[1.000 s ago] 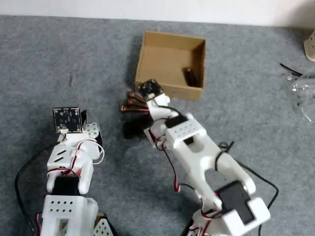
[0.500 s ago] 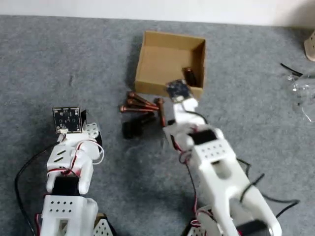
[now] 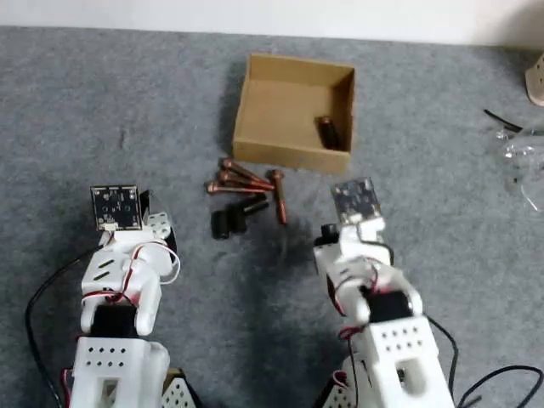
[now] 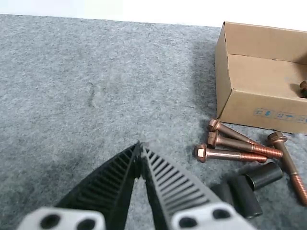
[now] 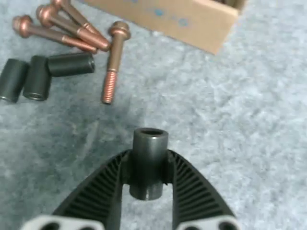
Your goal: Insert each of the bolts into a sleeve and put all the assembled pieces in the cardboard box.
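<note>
The open cardboard box (image 3: 293,110) stands at the far middle of the grey carpet, with one dark assembled piece (image 3: 330,132) inside by its right wall. In front of it lie several copper bolts (image 3: 242,180) (image 4: 230,146) (image 5: 72,28) and three black sleeves (image 3: 231,219) (image 5: 38,76) (image 4: 247,189). My right gripper (image 5: 148,155) is shut on another black sleeve (image 5: 149,143), held upright with its bore showing, above bare carpet to the right of the pile. My left gripper (image 4: 139,146) is shut on nothing and hangs over the carpet left of the bolts.
The right arm (image 3: 365,272) sits near the middle front and the left arm (image 3: 119,272) at the front left. A clear plastic item with a black cable (image 3: 518,149) lies at the right edge, and a beige object (image 3: 535,81) behind it.
The right arm has pulled back from the pile in front of the box toward the near right, carrying a sleeve. The left arm has not moved.
</note>
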